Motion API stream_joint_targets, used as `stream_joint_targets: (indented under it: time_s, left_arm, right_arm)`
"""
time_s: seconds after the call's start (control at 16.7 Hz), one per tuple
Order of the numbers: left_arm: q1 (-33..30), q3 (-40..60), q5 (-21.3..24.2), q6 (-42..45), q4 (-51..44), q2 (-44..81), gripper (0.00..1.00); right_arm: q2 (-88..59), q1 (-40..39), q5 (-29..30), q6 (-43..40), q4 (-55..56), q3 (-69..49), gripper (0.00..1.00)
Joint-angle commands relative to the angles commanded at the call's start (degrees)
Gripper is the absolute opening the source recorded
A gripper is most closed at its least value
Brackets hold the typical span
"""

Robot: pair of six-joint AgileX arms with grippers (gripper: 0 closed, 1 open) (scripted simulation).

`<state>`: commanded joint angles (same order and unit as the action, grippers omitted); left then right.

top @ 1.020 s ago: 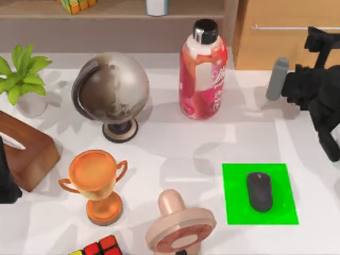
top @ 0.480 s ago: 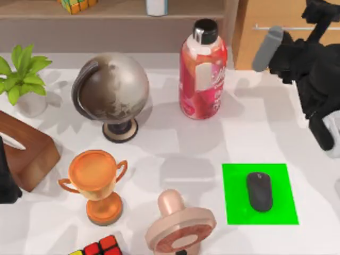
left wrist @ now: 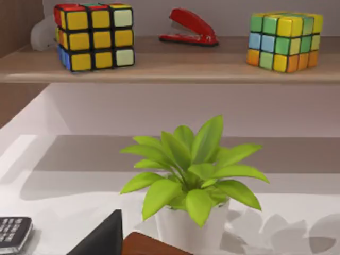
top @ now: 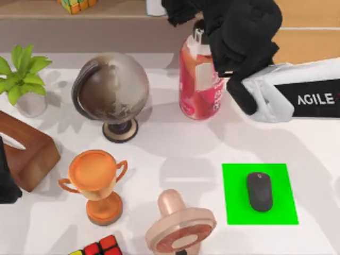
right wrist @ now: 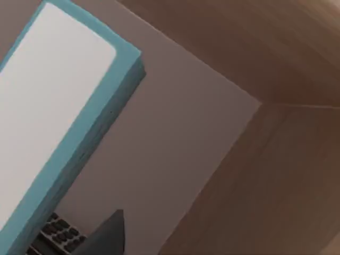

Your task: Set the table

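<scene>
The white bench [top: 175, 154] is seen from above, crowded with things. At its left edge a potted plant [top: 22, 79] is set beside a brown wooden box [top: 26, 151]. A globe [top: 112, 94] on a round foot is placed near the back, with a red bottle [top: 201, 87] to its right. An orange trophy [top: 98, 183] is stood nearer the front, a pink fan [top: 179, 226] beside it, and a colour cube [top: 98, 248] at the front edge. On the right a green mat [top: 234, 196] is laid flat, carrying a dark mouse [top: 259, 191].

Behind the bench a wooden shelf [left wrist: 170, 66] is fixed, on which two colour cubes [left wrist: 95, 36] and a red stapler [left wrist: 190, 27] are kept.
</scene>
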<state>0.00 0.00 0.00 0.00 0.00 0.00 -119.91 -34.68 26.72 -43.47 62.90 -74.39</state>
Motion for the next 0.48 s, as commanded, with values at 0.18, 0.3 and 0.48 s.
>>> stream_joint_targets:
  time_s: [0.18, 0.3, 0.48]
  left_arm:
    - [0.0, 0.0, 0.0, 0.0, 0.0, 0.0, 1.0]
    - [0.0, 0.0, 0.0, 0.0, 0.0, 0.0, 1.0]
    - [0.0, 0.0, 0.0, 0.0, 0.0, 0.0, 1.0]
  right_arm:
    - [-7.6, -3.4, 3.9, 17.2, -11.6, -9.0, 1.0]
    - [-10.3, -3.7, 7.1, 26.6, -18.0, -14.7, 1.0]
    - [-11.8, -4.9, 11.9, 36.5, -24.6, -22.0, 1.0]
